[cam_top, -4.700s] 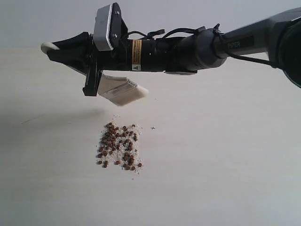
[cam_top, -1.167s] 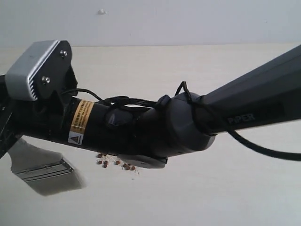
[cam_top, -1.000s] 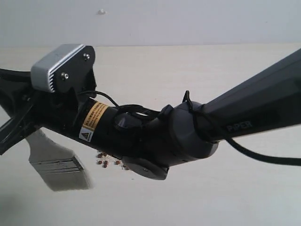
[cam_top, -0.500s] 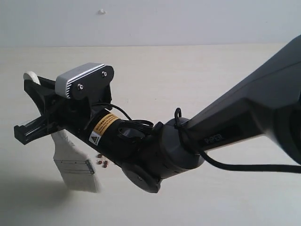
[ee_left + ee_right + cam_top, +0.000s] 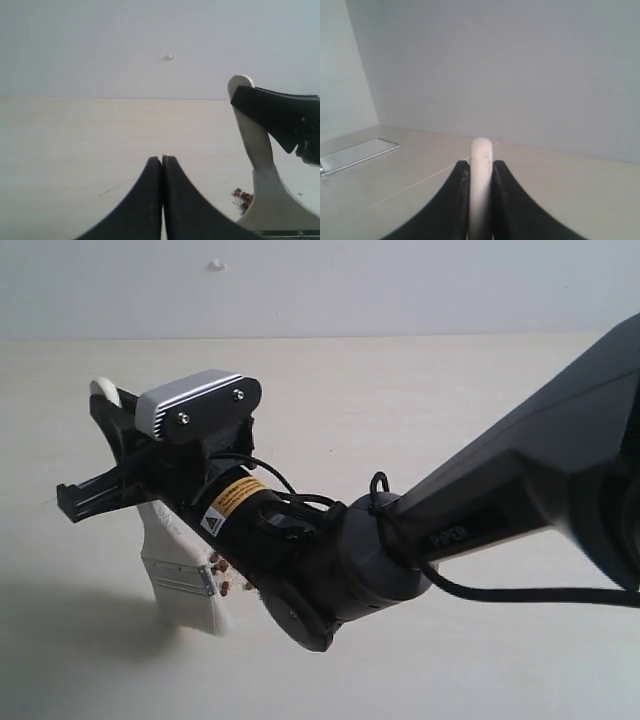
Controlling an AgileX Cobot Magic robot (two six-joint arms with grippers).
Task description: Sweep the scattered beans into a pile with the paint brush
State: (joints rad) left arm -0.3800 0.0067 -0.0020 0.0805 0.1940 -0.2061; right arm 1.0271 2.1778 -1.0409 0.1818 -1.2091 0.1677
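One pale cream tabletop (image 5: 450,390) carries the scene. The black right arm (image 5: 480,520) reaches leftward across it. Its right gripper (image 5: 480,167) is clamped on the handle of the flat, pale wooden paint brush (image 5: 170,545), bristles down, just left of the small reddish-brown beans (image 5: 222,575). The left gripper (image 5: 162,160) has its jaws pressed together.

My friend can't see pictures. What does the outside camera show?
The robot's right gripper holds a paint brush nearly upright, bristles down on a pale table. A few brown beans show beside it, under the black arm.
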